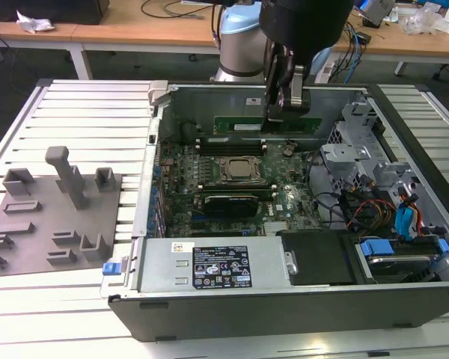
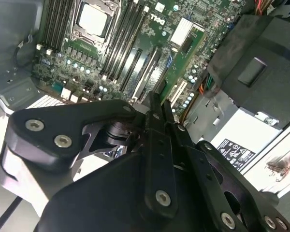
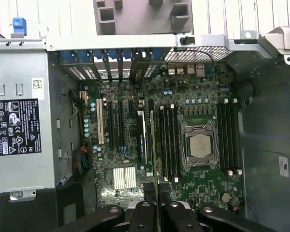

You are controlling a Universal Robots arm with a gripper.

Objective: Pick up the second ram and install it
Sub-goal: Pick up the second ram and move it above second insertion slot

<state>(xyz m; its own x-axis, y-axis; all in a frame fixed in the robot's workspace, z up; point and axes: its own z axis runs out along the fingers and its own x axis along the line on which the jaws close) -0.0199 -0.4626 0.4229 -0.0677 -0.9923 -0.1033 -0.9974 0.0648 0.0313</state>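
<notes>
The second ram is a long green strip with a white label, held level above the back part of the motherboard inside the open computer case. My gripper is shut on its upper edge, toward the exterior view's right end of the strip. In the first wrist view the ram runs edge-on as a thin line from the gripper over the board, beside the long black slots. The second wrist view has the black fingers pressed together above the slots.
The processor socket sits mid-board with black slots on either side. A grey tray with upright blocks lies at the exterior view's left of the case. The power supply and drive bays with cables fill the case's near and right parts.
</notes>
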